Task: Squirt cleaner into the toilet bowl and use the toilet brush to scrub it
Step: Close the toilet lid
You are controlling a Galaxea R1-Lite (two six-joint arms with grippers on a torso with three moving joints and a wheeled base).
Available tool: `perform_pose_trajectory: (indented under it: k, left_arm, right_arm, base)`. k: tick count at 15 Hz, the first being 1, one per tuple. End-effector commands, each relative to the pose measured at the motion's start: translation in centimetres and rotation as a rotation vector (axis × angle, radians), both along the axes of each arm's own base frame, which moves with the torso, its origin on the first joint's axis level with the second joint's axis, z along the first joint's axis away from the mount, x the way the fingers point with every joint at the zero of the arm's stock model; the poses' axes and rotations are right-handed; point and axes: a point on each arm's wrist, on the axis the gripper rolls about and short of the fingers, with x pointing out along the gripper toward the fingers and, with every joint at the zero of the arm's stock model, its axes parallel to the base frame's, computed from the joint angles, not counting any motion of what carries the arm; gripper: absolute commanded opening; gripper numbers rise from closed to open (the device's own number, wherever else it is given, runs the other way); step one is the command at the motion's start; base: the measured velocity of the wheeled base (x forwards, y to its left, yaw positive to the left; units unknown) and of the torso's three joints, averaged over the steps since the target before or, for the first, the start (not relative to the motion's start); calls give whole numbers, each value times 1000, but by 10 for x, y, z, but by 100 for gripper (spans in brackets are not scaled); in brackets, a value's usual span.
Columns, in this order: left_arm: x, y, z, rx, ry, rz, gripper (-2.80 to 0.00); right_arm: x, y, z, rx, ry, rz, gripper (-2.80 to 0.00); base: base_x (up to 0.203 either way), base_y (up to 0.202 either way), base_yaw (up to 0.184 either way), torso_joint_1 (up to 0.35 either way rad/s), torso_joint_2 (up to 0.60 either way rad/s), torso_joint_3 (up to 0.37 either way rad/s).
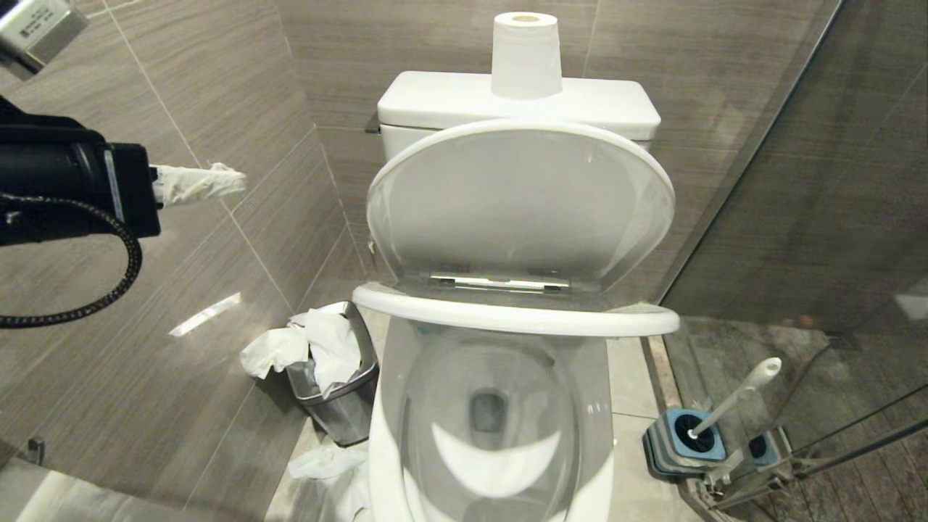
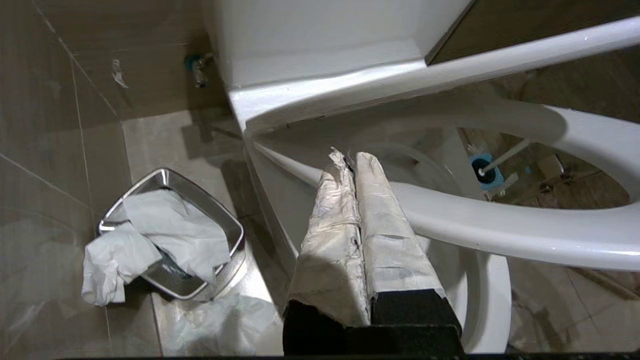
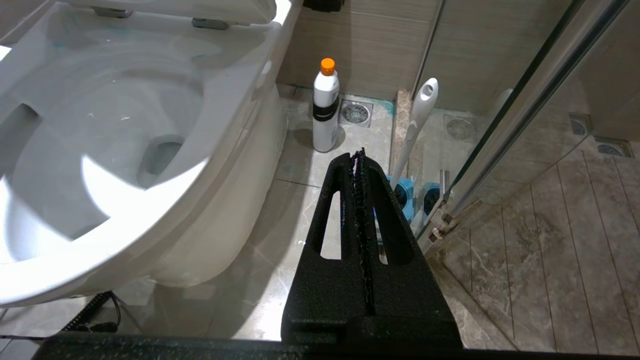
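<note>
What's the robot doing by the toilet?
Nothing is being handled yet. The left end effector is raised beside the toilet, shut and empty. The right end effector is held well above the floor, shut and empty too. The lid and seat are up. The brush stands in its holder on the right, and a bottle sits on the floor nearby.

no legible text, label on grey box (image 1: 36, 29) unreadable
</note>
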Motion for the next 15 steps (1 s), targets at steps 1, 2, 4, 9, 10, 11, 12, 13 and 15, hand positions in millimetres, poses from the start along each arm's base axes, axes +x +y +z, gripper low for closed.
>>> perform_pose_trajectory:
  k: [1, 2, 4, 9, 10, 11, 12, 13, 15]
  left_arm:
    - [3, -3, -1, 37, 5, -23, -280]
    - [8, -6, -2, 66, -4, -43, -280]
    - [13, -14, 7, 72, -39, -72, -280]
    - [45, -41, 24, 16, -62, -90, -280]
    - [49, -48, 21, 19, -60, -95, -280]
    - [51, -56, 19, 24, -55, -112, -280]
    - [56, -65, 15, 30, -43, -131, -280]
    - [59, -74, 13, 34, -39, -150, -280]
    - [66, -92, 10, 44, -30, -169, -280]
  right_arm:
    - [0, 0, 0, 0, 1, 1, -280]
    - [0, 0, 0, 1, 1, 1, -280]
    - [0, 0, 0, 0, 1, 1, -280]
    - [0, 0, 0, 0, 1, 1, -280]
    - [0, 0, 0, 0, 1, 1, -280]
    - [0, 0, 0, 0, 1, 1, -280]
    - [0, 0, 0, 0, 1, 1, -280]
    - [0, 0, 0, 0, 1, 1, -280]
    - [0, 0, 0, 0, 1, 1, -280]
  base:
    - [0, 0, 0, 0, 0, 0]
    - [0, 0, 0, 0, 0, 0]
    - [0, 0, 0, 0, 0, 0]
    - [0, 0, 0, 0, 0, 0]
    - [0, 0, 0, 0, 0, 0]
    - [0, 0, 0, 0, 0, 0]
    - [0, 0, 0, 0, 0, 0]
    - [0, 0, 0, 0, 0, 0]
    - [0, 0, 0, 0, 0, 0]
